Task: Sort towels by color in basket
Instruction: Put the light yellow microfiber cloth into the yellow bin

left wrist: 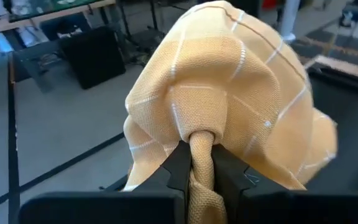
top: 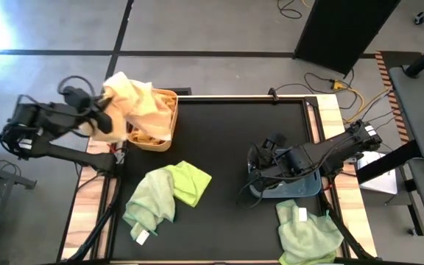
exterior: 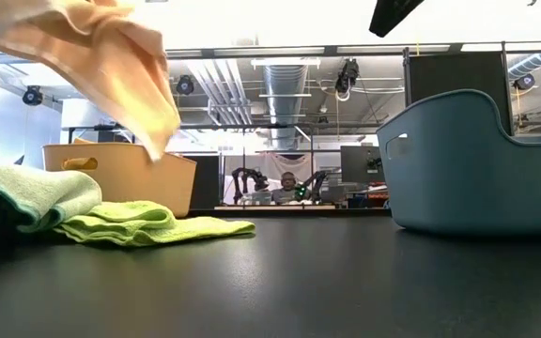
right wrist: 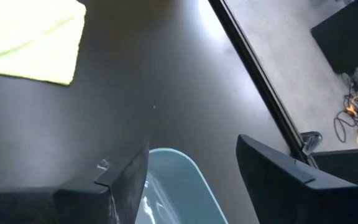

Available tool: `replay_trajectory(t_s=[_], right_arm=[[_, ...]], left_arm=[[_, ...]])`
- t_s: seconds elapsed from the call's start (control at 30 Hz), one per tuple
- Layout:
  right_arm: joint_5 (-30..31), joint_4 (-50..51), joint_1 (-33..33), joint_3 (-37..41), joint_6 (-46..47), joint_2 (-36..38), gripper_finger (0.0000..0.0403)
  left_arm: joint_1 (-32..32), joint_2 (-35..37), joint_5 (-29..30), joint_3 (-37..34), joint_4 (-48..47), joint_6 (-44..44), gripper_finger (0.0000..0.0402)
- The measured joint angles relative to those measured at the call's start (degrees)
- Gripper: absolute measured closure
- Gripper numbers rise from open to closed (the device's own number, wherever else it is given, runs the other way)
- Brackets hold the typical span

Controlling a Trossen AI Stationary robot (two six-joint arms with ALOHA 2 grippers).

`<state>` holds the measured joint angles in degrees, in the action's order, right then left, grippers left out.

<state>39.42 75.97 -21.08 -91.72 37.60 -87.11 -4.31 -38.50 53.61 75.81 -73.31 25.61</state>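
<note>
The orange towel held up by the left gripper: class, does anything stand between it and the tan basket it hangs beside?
Nothing visible does. The left gripper is shut on the orange towel, which hangs in the air over the near rim of the tan basket. Only other orange cloth lies inside; the green towels lie apart on the table.

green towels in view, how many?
3. A pale green towel lies at the table's front left, a brighter green towel partly under it, and another pale green towel at front right beside the blue basket. More may be hidden inside the baskets.
</note>
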Motion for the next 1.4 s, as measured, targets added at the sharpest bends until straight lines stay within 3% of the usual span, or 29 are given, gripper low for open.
replay_trajectory(t_s=[0.17, 0.27, 0.5, 0.67, 0.87, 1.03, 1.2, 1.4], right_arm=[[0.0, -0.2, 0.0, 0.0, 2.0, 0.0, 0.0169], [0.0, -0.2, 0.0, 0.0, 2.5, 0.0, 0.0164], [1.8, -1.1, 0.0, 0.1, 4.7, -0.3, 0.0156], [2.1, -2.1, 0.0, 0.2, 4.9, -1.1, 0.0162], [2.2, -2.7, 0.0, 0.2, 3.6, -1.9, 0.0173], [2.2, -3.3, 0.0, 0.1, 2.2, -2.2, 0.0174], [2.3, -3.4, 0.0, 0.1, 1.3, -2.3, 0.0166], [2.3, -3.4, 0.0, 0.1, -0.2, -2.3, 0.0158]], left_arm=[[0.0, 2.6, 0.9, 4.3, -5.1, 0.4, 0.0382], [0.0, 4.6, -3.6, 3.7, -5.1, 0.5, 0.0382], [0.0, 6.9, -14.5, -5.7, 2.4, 0.3, 0.0382], [0.0, 4.4, -21.7, -14.1, 11.3, -2.7, 0.0381], [3.2, -2.7, -18.2, -17.1, 14.3, -2.8, 0.0381], [12.9, -9.5, -21.0, -16.4, 14.3, -2.9, 0.0381], [28.7, -17.3, -30.1, -16.7, 13.8, -6.8, 0.0381], [48.0, -28.6, -34.0, -16.8, 16.9, -11.6, 0.0381]])
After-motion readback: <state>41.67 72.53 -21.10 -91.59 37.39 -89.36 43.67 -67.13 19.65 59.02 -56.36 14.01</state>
